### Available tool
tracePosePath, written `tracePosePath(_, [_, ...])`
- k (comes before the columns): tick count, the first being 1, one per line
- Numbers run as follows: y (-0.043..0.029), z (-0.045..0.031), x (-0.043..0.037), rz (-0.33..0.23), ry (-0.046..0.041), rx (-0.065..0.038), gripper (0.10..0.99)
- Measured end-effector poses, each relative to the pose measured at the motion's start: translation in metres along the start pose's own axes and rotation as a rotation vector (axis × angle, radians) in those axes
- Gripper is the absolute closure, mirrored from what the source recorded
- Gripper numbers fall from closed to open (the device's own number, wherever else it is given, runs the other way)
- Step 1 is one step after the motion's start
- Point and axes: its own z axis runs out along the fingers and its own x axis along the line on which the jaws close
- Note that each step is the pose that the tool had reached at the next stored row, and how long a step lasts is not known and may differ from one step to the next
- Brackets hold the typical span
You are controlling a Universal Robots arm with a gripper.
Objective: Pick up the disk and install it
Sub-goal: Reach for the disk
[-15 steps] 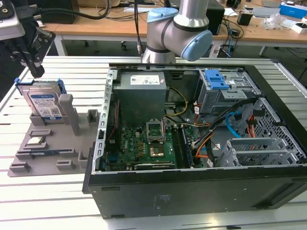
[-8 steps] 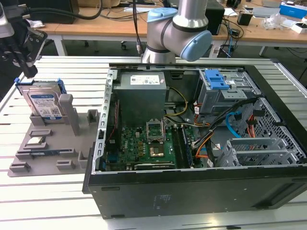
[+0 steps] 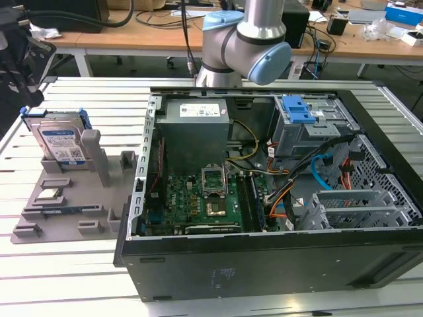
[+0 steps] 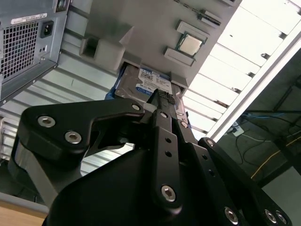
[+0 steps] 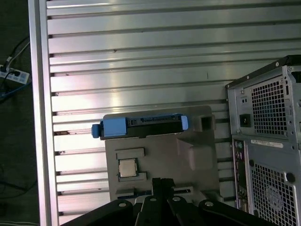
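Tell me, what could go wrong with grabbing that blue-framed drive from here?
The disk stands on edge in a gray holder; an off-centre grab by the hand might tilt or jam it. The processor chip lies close by and could get knocked. Loose cables in the computer case might snag it.

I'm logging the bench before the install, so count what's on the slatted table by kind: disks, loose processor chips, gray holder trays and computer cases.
disk: 1
loose processor chip: 1
gray holder tray: 1
computer case: 1
Total: 4
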Motion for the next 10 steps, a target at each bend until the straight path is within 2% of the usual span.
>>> tracePosePath(10, [-0.0012, -0.0004, 0.0161, 0.000, 0.0000, 0.000, 0.980])
